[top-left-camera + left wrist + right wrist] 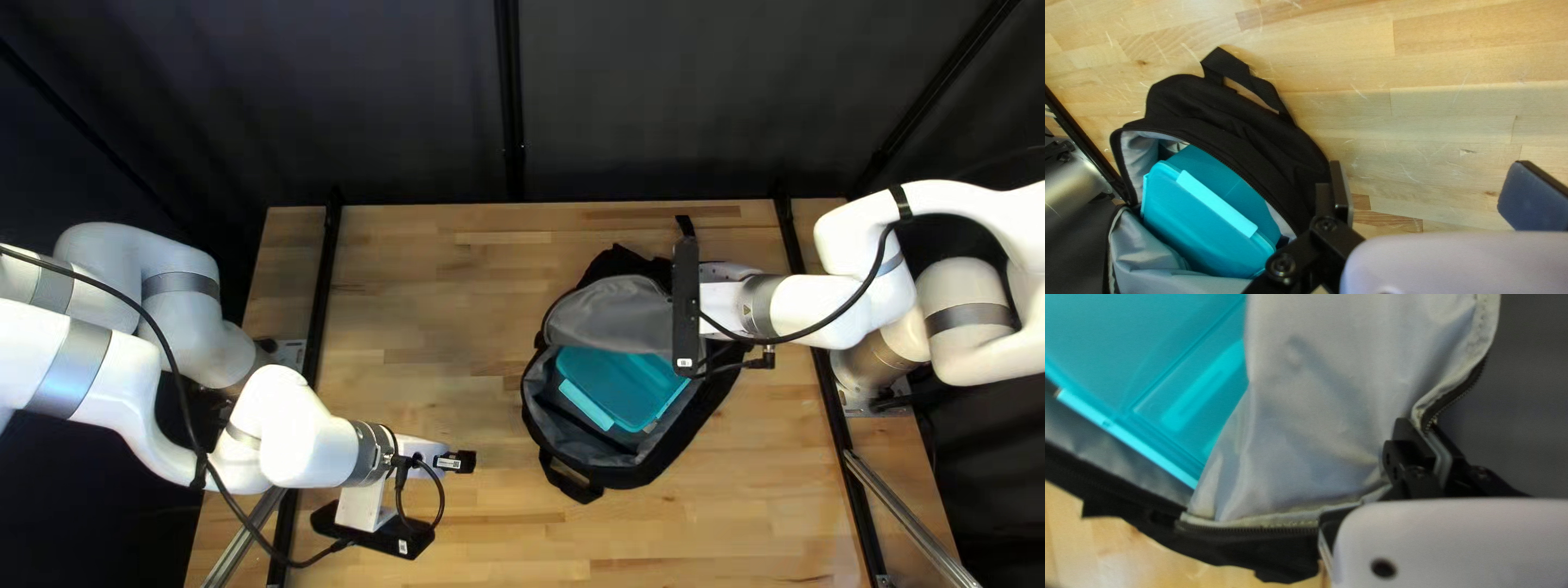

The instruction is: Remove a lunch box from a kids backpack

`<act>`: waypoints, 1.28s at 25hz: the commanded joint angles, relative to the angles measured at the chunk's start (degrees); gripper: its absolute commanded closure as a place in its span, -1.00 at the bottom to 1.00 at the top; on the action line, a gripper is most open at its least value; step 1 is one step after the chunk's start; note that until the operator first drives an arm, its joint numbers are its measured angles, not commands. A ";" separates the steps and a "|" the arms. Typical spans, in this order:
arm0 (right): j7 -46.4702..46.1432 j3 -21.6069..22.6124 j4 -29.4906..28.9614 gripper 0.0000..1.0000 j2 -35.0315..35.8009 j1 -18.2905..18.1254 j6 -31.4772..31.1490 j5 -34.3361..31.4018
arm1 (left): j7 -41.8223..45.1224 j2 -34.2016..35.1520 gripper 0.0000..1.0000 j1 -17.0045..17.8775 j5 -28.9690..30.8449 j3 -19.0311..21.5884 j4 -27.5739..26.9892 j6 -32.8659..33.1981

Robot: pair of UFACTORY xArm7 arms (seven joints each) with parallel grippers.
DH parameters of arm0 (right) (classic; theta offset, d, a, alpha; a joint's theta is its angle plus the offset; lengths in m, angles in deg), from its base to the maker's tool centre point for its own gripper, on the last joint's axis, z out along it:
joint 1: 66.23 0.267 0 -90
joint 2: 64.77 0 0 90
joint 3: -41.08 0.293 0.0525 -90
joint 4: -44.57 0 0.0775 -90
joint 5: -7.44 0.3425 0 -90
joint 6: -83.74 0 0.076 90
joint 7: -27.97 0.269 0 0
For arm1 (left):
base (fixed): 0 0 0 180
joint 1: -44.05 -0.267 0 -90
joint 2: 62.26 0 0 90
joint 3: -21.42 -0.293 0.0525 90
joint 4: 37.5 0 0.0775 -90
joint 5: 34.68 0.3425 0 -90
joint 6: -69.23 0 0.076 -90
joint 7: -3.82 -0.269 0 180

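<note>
Because the teal lunch box (623, 383) sits inside the black backpack (644, 476), partly overlapped by the grey-lined flap (605, 318), its way out depends on that cloth being held aside. The right end effector (1432, 436) pinches the flap's zippered edge between its fingers, presumably to hold the mouth wide. Beside the bag, over the bench (435, 294), the left end effector (1428, 191) has its fingers spread with nothing between them, probably free for the lift; the box's rim could snag on the zipper.
</note>
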 commanded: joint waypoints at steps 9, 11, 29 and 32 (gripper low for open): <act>22.75 7.82 2.10 1.00 4.46 -6.33 2.93 -7.17 | 0.00 0.00 -1.00 0.00 0.00 0.00 0.00 0.00; 23.71 7.89 2.37 1.00 4.46 -6.57 3.45 -7.53 | 0.00 0.00 -1.00 0.00 0.00 0.00 0.00 0.00; 23.71 7.89 2.37 1.00 4.46 -6.57 3.45 -7.53 | 5.19 -6.52 -1.00 -9.05 -2.66 -5.61 -11.99 -6.00; 23.71 7.89 2.37 1.00 4.46 -6.57 3.45 -7.53 | 6.92 -7.22 -1.00 -11.50 -2.66 -6.63 -16.16 -9.31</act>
